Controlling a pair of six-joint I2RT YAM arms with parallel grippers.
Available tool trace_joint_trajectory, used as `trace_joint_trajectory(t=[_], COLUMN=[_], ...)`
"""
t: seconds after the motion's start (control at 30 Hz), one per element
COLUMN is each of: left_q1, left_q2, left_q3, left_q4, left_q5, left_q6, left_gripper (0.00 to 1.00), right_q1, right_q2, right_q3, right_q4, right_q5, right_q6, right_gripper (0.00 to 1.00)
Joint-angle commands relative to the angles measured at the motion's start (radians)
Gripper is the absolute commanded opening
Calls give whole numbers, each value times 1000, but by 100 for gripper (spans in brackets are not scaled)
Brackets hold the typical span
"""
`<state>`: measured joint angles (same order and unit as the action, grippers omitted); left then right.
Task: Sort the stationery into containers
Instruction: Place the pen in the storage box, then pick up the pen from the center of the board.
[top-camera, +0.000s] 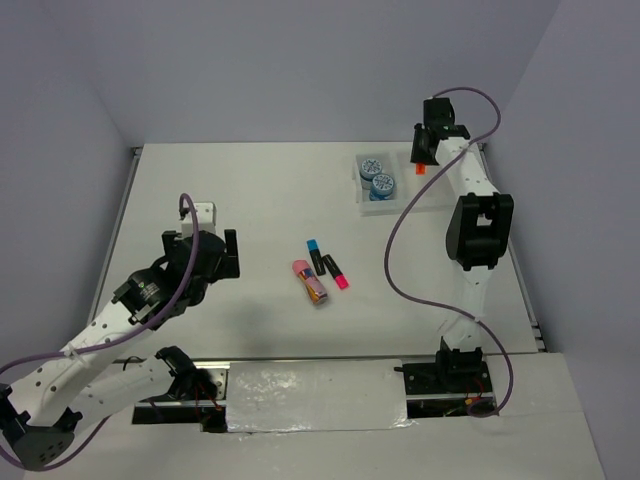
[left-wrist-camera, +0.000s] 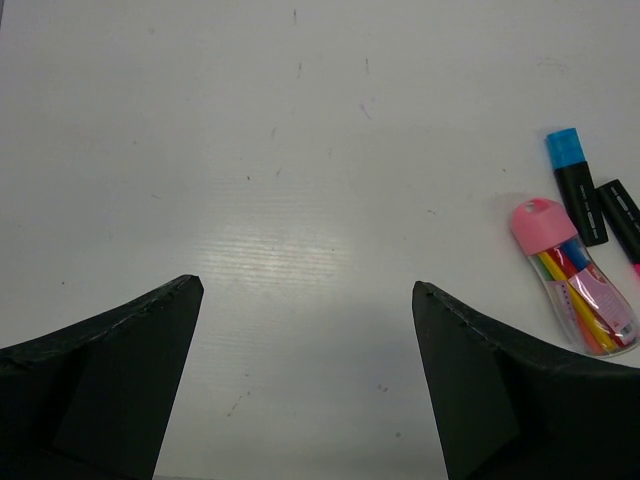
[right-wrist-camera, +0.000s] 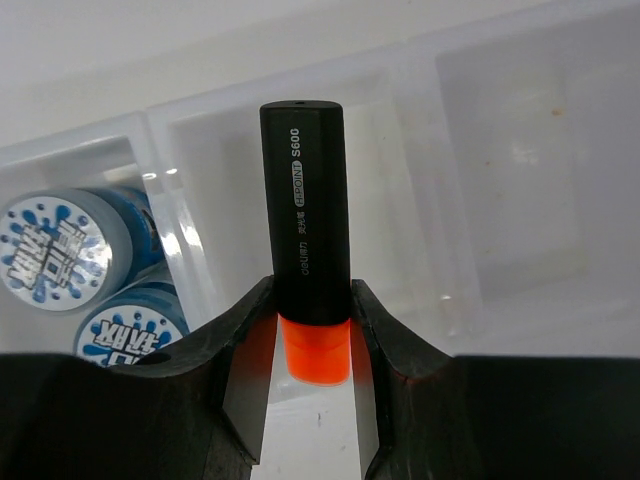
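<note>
Room first: the white bench ran bare from its 9 o'clock edge rail to the loose items near its middle, and the strip along the 12 o'clock wall was open as well. My left end effector hung over that bare stretch, released, fingers spread wide with only bench surface showing in the gap. From it the loose cluster lay toward 3 o'clock, apart from both fingers.

The right side was tighter. The white tray sat toward the bench's 1 o'clock corner, close to the far and right edges, and the right arm crossed over part of it in the top view. My right end effector was clenched on the orange-capped highlighter, pinching it at the cap end, the black body pointing out over the tray's middle compartment. I could not tell whether it touched the tray. The middle and right-hand compartments showed bare floor.

Counts:
- **Tray:** one, with three compartments side by side.
- **Tubs:** two blue-and-white tubs, close together in the left-hand compartment as the right wrist saw it.
- **Highlighters:** three. The orange-capped one was in my grip. The blue-capped highlighter and the pink-capped highlighter lay side by side near the bench's middle.
- **Pen tube:** one clear tube of coloured pens with a pink top, lying just beside the blue-capped one, toward 6 o'clock of it in the top view.
</note>
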<state>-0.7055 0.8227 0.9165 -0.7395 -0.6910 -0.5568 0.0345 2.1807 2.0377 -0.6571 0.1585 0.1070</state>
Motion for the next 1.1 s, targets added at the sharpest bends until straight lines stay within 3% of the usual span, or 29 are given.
trace_joint_trajectory(t=[0.0, 0.13, 0.23, 0.37, 0.47, 0.63, 0.7, 0.8, 0.93, 1.07], left_q1=[-2, -2, -2, -2, -2, 0, 1, 14, 34, 34], left_q2=[-2, -2, -5, -10, -13, -14, -14, -20, -77, -114], left_q3=[5, 5, 5, 4, 4, 4, 5, 21, 30, 6], left_q4=[43, 48, 52, 52, 54, 52, 46, 12, -40, 11], left_q5=[39, 53, 61, 67, 71, 67, 50, -19, -125, -90], left_q6=[35, 43, 46, 49, 52, 49, 41, 2, -69, -48], left_gripper=[99, 99, 99, 99, 99, 99, 99, 99, 99, 99], right_q1=[-10, -11, -16, -18, -19, 26, 88, 279, 586, 665], right_q2=[25, 47, 66, 64, 63, -31, -180, -390, -521, -526], right_q3=[39, 35, 39, 42, 76, 54, -32, -309, -586, -710], right_q4=[20, 27, 21, 16, -16, -65, -38, 59, 146, 207], right_q5=[-49, -54, -51, -60, -73, -146, -136, -68, 31, 62], right_q6=[5, 0, 11, 33, 40, 63, 56, 46, 173, 235], right_gripper=[26, 34, 45, 68, 76, 73, 72, 69, 54, 52])
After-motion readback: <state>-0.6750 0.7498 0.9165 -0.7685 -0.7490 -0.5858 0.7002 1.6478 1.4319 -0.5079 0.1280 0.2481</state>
